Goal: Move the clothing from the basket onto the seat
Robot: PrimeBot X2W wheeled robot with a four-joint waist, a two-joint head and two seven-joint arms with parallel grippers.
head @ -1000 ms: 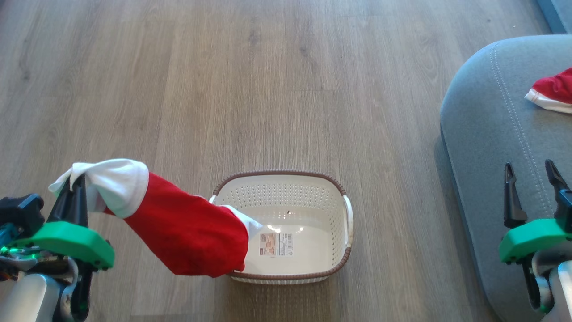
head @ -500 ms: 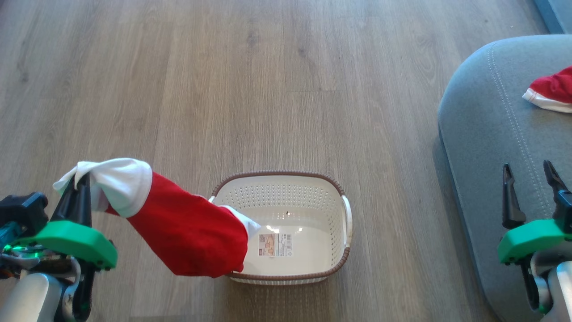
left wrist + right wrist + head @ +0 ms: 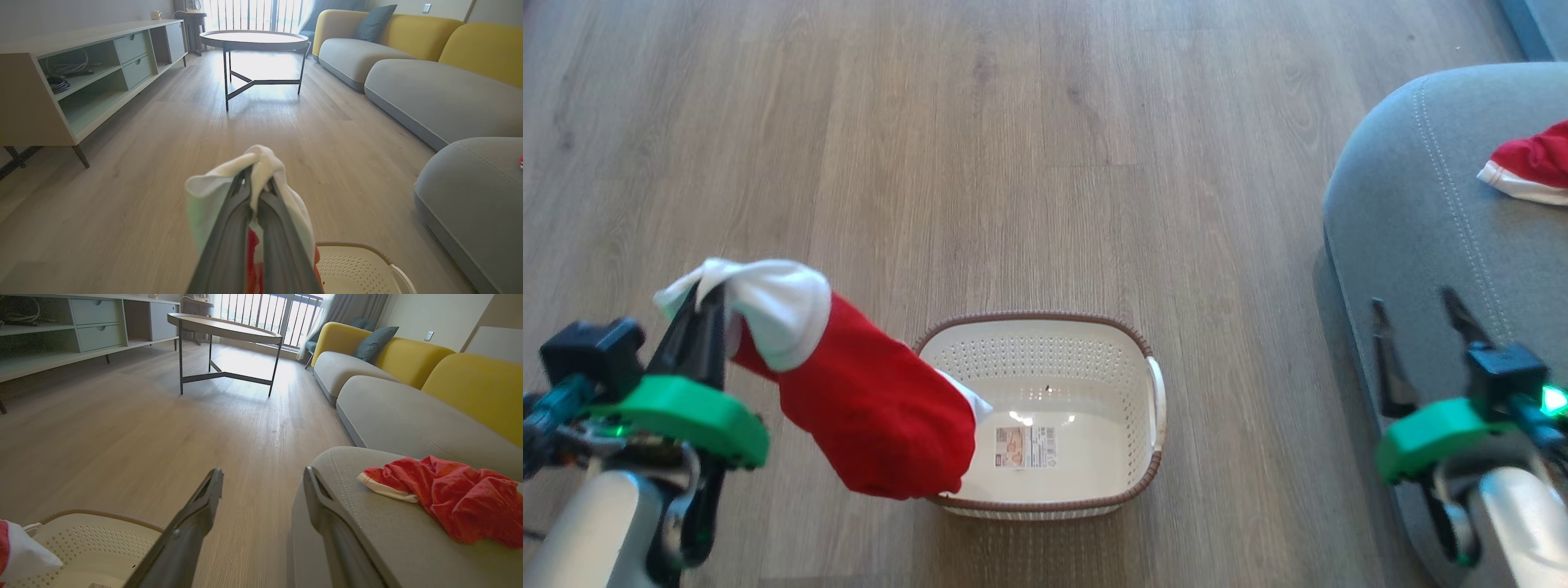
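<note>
Wooden floor (image 3: 1013, 163) is surrounding the basket (image 3: 1045, 317); left tool (image 3: 709, 298), clamped on the red garment (image 3: 874, 416), is lifting it higher, still partly over the basket; right tool (image 3: 1413, 302) is moving in open.

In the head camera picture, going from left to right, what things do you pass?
left gripper → held red garment → basket → seat → second red garment, lying on the seat

Red clothing (image 3: 874, 425) with white cuff; white perforated basket (image 3: 1029, 351) (brown woven rim); grey stitched seat (image 3: 1421, 204).
</note>
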